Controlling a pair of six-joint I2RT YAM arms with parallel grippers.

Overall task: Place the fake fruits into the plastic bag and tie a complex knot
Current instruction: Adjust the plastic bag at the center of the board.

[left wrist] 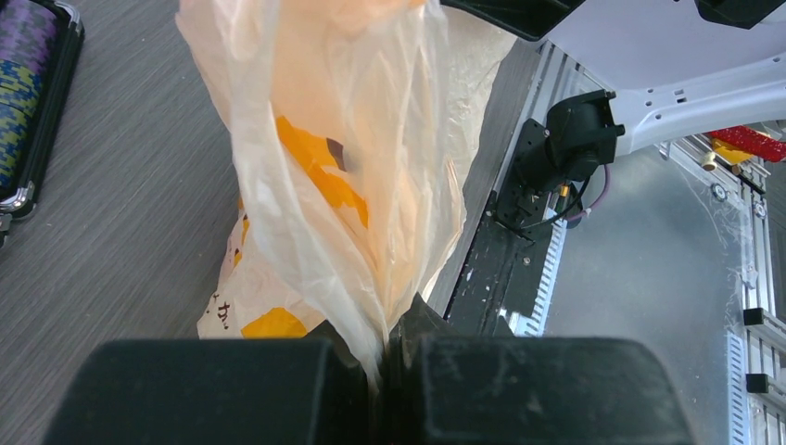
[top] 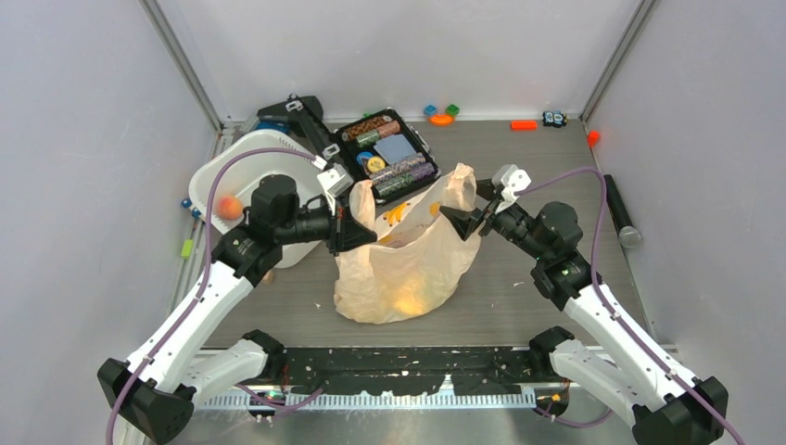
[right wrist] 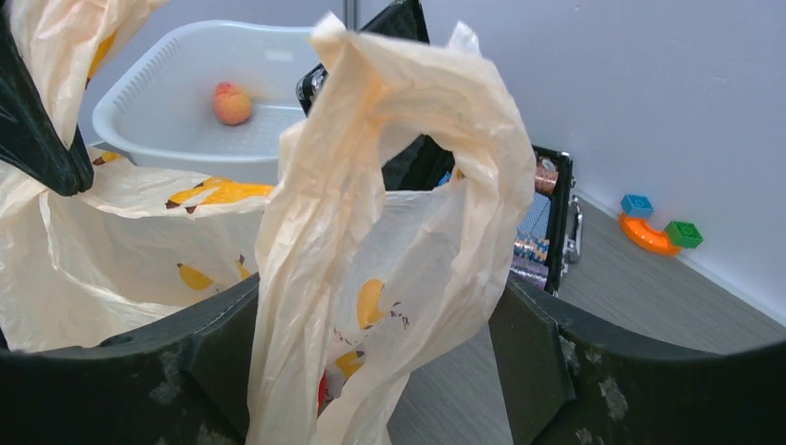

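Note:
The plastic bag [top: 399, 269] stands in the middle of the table, pale peach with yellow prints, its two handles pulled up. My left gripper [left wrist: 387, 338] is shut on the bag's left handle [left wrist: 343, 185]. My right gripper [right wrist: 375, 315] is open, its jaws wide apart on either side of the right handle loop [right wrist: 399, 176]. Fake fruits lie inside the bag: a yellow glow [top: 408, 301] shows through the film, and a red patch [right wrist: 324, 394] shows in the right wrist view. One small orange fruit [top: 229, 207] sits in the white tub.
The white tub [top: 218, 176] stands at the left behind my left arm. A black case of chips [top: 389, 153] lies open behind the bag. Toy blocks [top: 442, 115] and an orange piece [top: 524, 124] line the back wall. A black cylinder [top: 619, 218] lies at the right.

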